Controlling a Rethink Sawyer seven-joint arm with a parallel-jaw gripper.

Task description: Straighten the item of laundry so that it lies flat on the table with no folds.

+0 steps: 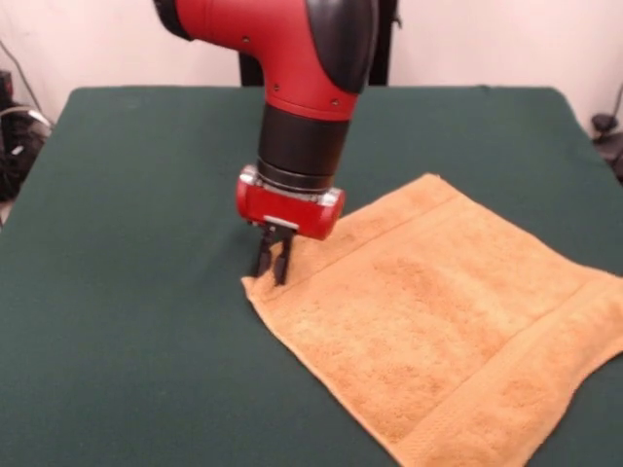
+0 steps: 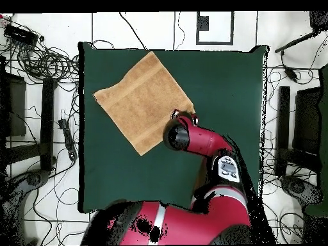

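Note:
The mustard-yellow towel (image 1: 438, 321) lies spread out on the dark green table (image 1: 127, 292), turned like a diamond, with woven bands along two opposite edges. Its right and near corners run past the picture's edge in the front view. My gripper (image 1: 272, 276) points down at a tilt at the towel's left corner, its fingers close together and pinching the slightly raised corner. In the overhead view the towel (image 2: 144, 102) lies at the table's (image 2: 224, 83) upper left, and the arm's wrist (image 2: 179, 136) hides the gripper over the towel's right corner.
Cables and stands lie on the floor around the table in the overhead view (image 2: 45, 64). The towel's far corner lies close to the table's top edge there. Bare green cloth stretches to the right of and below the towel.

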